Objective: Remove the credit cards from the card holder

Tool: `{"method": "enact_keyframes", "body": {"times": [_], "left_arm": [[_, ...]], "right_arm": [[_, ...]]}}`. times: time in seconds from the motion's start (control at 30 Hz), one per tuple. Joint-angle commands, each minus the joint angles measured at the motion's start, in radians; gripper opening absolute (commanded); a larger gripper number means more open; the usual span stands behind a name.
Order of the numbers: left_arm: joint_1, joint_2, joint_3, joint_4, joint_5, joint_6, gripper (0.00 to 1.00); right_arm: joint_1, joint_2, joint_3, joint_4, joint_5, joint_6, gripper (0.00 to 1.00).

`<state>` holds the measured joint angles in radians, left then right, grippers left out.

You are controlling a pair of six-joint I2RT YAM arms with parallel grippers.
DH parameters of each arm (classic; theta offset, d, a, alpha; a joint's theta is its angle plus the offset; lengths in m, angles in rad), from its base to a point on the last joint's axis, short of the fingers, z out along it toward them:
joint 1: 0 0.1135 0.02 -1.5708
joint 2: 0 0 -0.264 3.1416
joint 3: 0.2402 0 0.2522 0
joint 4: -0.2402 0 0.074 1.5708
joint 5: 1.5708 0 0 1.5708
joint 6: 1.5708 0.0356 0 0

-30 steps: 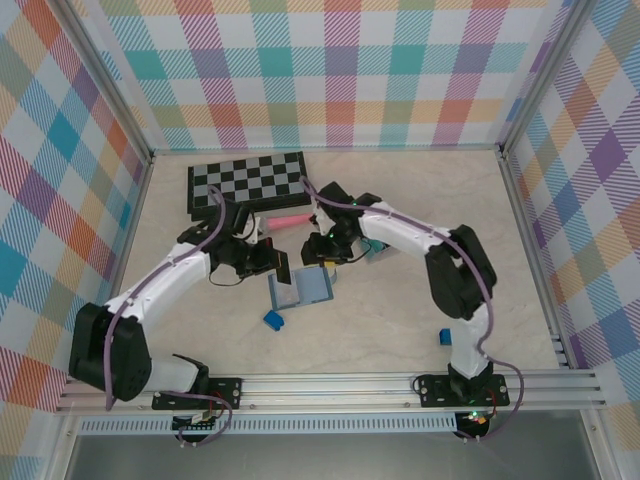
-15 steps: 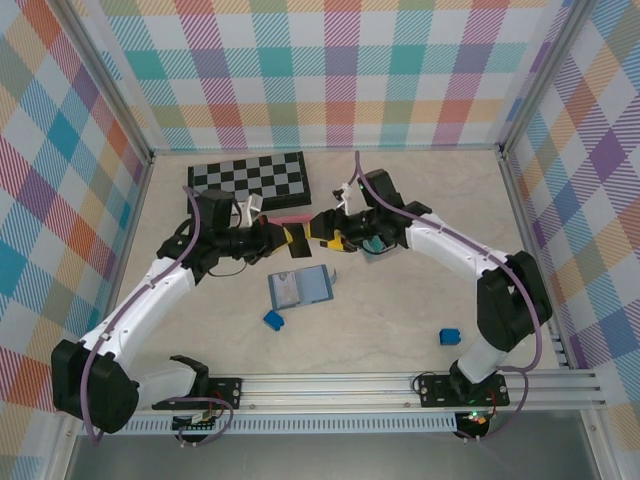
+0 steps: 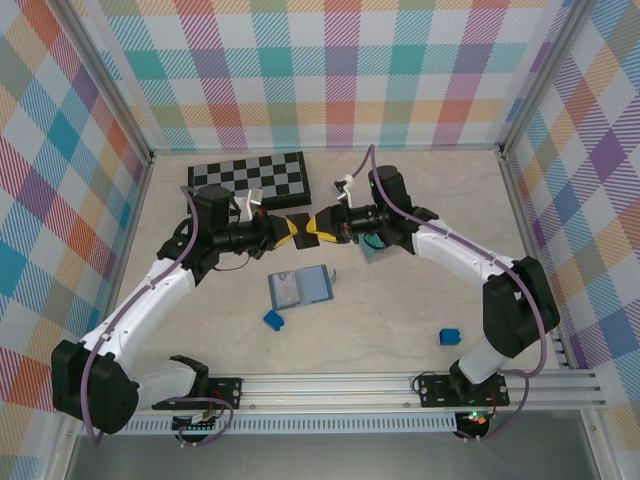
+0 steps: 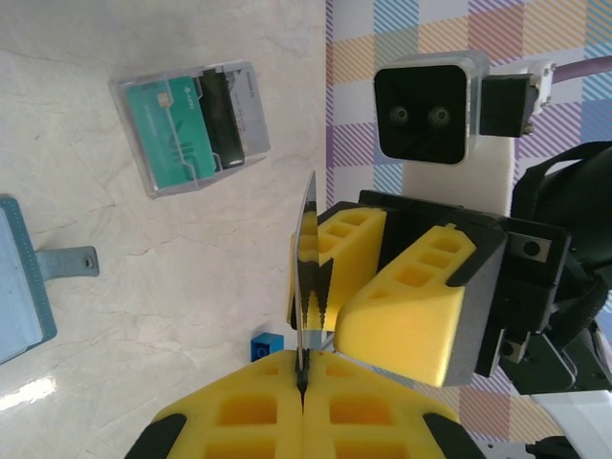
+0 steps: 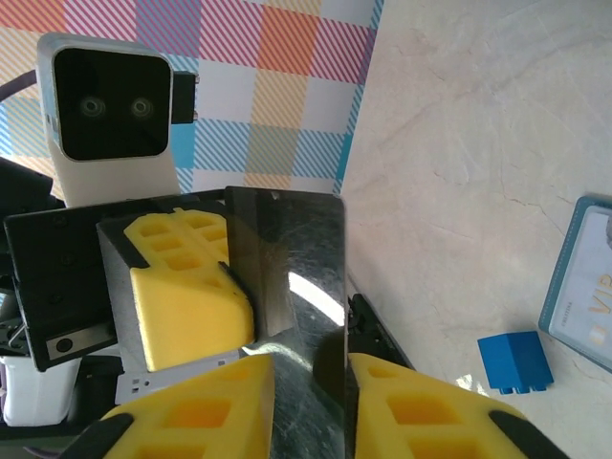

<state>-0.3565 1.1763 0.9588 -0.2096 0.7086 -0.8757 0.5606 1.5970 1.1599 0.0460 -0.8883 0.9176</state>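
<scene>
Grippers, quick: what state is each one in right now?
Left gripper: shut on the dark card.
Right gripper: fingers on either side of the same card; whether they clamp it cannot be told.

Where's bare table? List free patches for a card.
Free: the back right corner beyond the right arm; the near strip between the two small blue blocks. Crowded: centre, around the slate-blue folding card holder and clear grey box of teal contents.
</scene>
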Motion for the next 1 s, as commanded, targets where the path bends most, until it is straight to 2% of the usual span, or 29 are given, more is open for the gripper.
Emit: {"method": "enact_keyframes", "body": {"times": [0.0, 0.1, 0.23, 0.27, 0.33, 0.47, 0.57, 0.77, 0.97], "left_arm": [[0.013, -0.017, -0.003, 0.013, 0.022, -0.011, 0.00], [0.013, -0.020, -0.002, 0.012, 0.022, -0.011, 0.00], [0.013, -0.018, 0.007, -0.023, 0.008, -0.001, 0.00], [0.013, -0.018, 0.013, -0.041, -0.001, 0.004, 0.04], [0.014, -0.017, 0.022, -0.097, -0.024, 0.014, 0.22], [0.016, -0.018, 0.048, -0.217, -0.100, 0.062, 0.60], [0.020, -0.021, 0.072, -0.328, -0.185, 0.119, 0.80], [0.027, -0.054, 0.100, -0.493, -0.382, 0.232, 1.00], [0.034, -0.068, 0.112, -0.608, -0.508, 0.266, 1.00]], "right_arm": [[0.001, -0.034, 0.010, 0.062, -0.058, 0.007, 0.21], [0.001, -0.037, 0.018, 0.054, -0.064, 0.002, 0.17], [0.001, -0.043, 0.035, 0.011, -0.062, -0.030, 0.07], [0.001, -0.045, 0.043, -0.015, -0.055, -0.044, 0.04], [0.001, -0.048, 0.064, -0.084, -0.034, -0.088, 0.00], [-0.009, -0.074, 0.110, -0.256, 0.056, -0.218, 0.00], [-0.033, -0.096, 0.158, -0.429, 0.173, -0.338, 0.00], [-0.108, -0.141, 0.227, -0.714, 0.509, -0.571, 0.00], [-0.206, -0.179, 0.218, -0.806, 0.763, -0.699, 0.00]]}}
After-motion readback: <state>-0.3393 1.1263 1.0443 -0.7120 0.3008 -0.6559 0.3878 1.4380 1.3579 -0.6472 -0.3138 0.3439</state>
